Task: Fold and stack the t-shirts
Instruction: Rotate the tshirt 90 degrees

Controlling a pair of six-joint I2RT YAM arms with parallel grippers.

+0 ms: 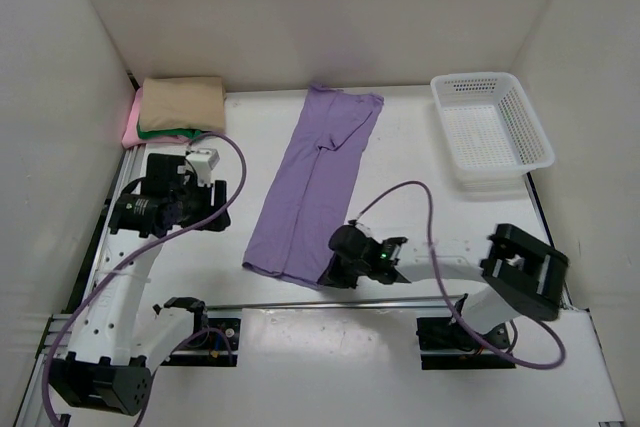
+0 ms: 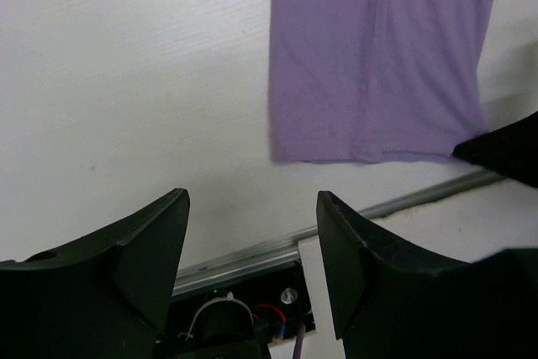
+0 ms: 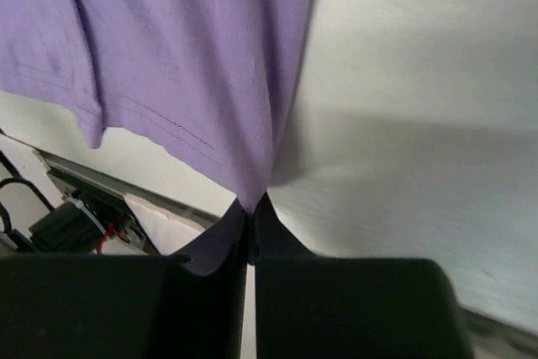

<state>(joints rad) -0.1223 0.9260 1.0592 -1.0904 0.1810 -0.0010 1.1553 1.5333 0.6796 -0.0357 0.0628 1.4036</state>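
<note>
White table (image 1: 250, 132) bears lavender shirt (image 1: 312, 187), right pincer (image 3: 252, 210) pinching corner.

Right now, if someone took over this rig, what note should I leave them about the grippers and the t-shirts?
Left gripper: open, empty, over bare table left of the lavender shirt.
Right gripper: shut on that shirt's near right corner.
Done: tan shirt over green shirt and pink shirt, folded, stacked in the far left corner.
Left: fold the lavender shirt, a long strip mid-table, and add it to the stack.
</note>
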